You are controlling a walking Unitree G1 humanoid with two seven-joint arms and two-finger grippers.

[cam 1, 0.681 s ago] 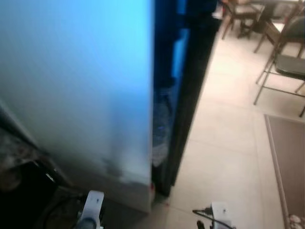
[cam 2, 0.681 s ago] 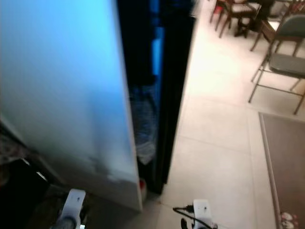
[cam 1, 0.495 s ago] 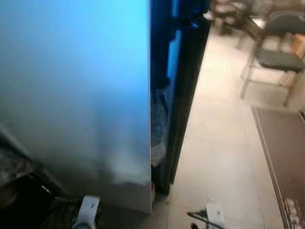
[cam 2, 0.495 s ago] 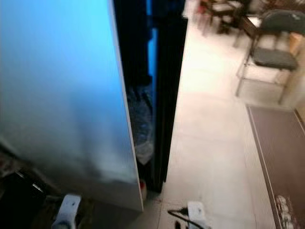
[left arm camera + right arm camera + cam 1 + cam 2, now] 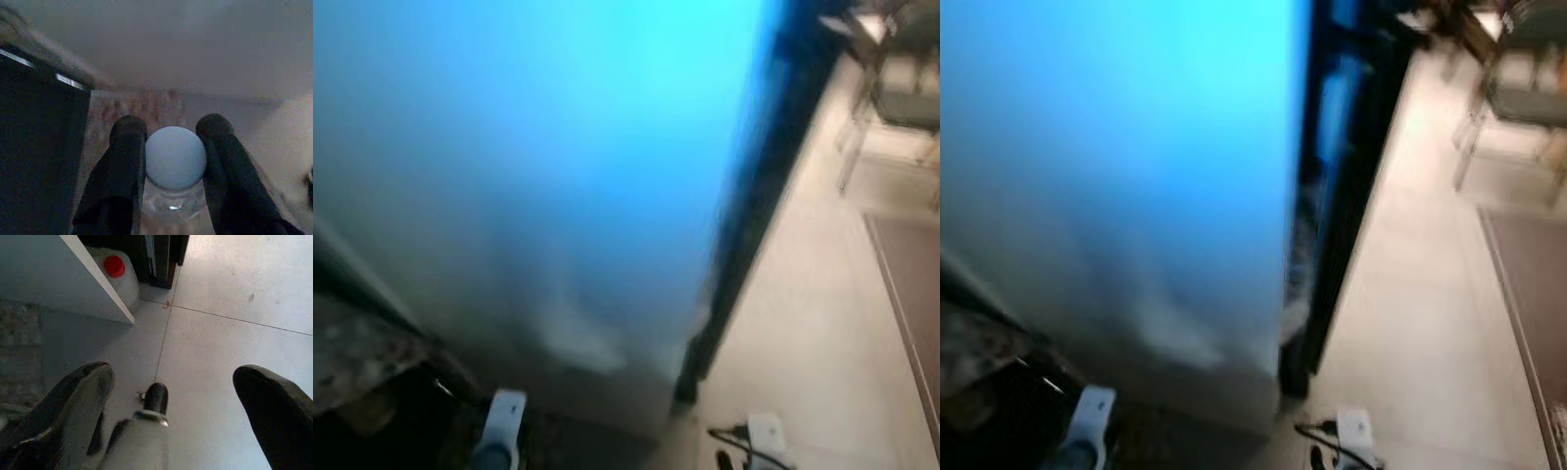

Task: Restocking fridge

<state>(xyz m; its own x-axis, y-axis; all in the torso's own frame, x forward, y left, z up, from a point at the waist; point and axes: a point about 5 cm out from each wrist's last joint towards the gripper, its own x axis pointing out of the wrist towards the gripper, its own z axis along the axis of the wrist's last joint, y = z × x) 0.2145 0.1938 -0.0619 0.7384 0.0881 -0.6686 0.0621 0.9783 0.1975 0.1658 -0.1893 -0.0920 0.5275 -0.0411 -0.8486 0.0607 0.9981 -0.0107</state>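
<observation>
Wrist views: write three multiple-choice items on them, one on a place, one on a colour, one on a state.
1. Where does the white jug stand?
A. On a chair
B. On the floor by the bottom corner of the fridge door
C. On the rug

2. What colour is the jug's cap?
A. Red
B. Green
C. Yellow

3. How is the left gripper?
A. Wide open, holding nothing
B. Shut on a clear bottle with a pale cap
C. Shut on a cloth

Key: 1 B, the jug sits low beside the fridge door on the floor; 2 A, the cap is plainly red; 3 B, both black fingers press the bottle just under its pale cap.
</observation>
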